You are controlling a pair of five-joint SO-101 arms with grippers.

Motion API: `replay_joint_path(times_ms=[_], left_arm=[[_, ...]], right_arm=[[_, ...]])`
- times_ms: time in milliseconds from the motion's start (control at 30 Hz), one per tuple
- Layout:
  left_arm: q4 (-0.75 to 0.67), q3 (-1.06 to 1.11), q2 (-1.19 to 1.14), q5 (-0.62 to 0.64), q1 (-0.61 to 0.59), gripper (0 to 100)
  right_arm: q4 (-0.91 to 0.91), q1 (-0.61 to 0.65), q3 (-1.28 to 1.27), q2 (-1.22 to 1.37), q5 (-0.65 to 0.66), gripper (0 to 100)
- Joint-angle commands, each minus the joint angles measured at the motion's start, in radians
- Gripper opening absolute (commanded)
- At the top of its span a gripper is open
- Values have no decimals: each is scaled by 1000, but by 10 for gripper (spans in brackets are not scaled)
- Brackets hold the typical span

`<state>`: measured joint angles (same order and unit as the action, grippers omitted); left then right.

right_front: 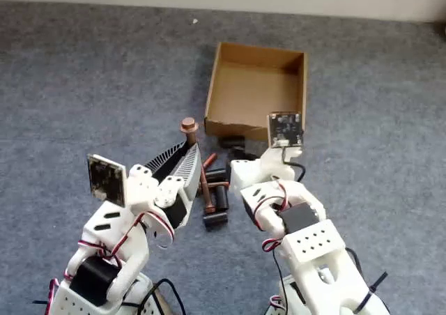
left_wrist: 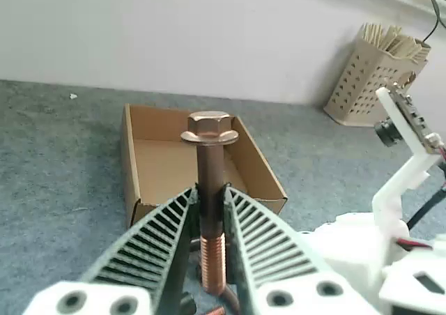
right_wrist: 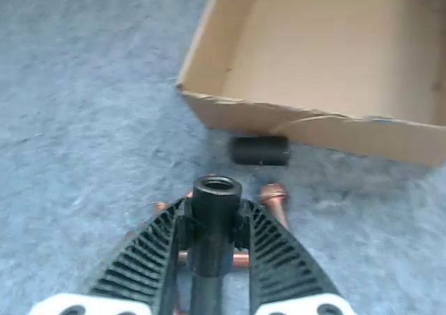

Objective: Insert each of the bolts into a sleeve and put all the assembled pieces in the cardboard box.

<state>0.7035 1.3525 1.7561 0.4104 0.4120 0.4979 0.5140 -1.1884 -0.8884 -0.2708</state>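
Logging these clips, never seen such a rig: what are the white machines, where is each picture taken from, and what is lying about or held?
Two small white robot arms stand side by side on grey carpet. The high view looks down on both; each wrist view comes from a camera on one arm, looking along its jaws. The left arm has its jaws shut on an upright copper-coloured bolt. The right arm grips a black sleeve in its jaws. Ahead sits an open cardboard box, one loose sleeve lying just before it. More bolts and sleeves lie between the arms.
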Motion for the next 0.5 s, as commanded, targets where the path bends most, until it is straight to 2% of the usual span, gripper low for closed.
replay_joint_path(times_ms=[0,333,467], left_arm=[[-5,12,74,-6,-8,5],[-5,-47,70,-6,-8,5],[-5,-105,68,-5,-4,5]], right_arm=[[-27,59,1,-131,12,3],[-30,131,-263,-616,207,3],[-128,159,-390,-734,325,3]])
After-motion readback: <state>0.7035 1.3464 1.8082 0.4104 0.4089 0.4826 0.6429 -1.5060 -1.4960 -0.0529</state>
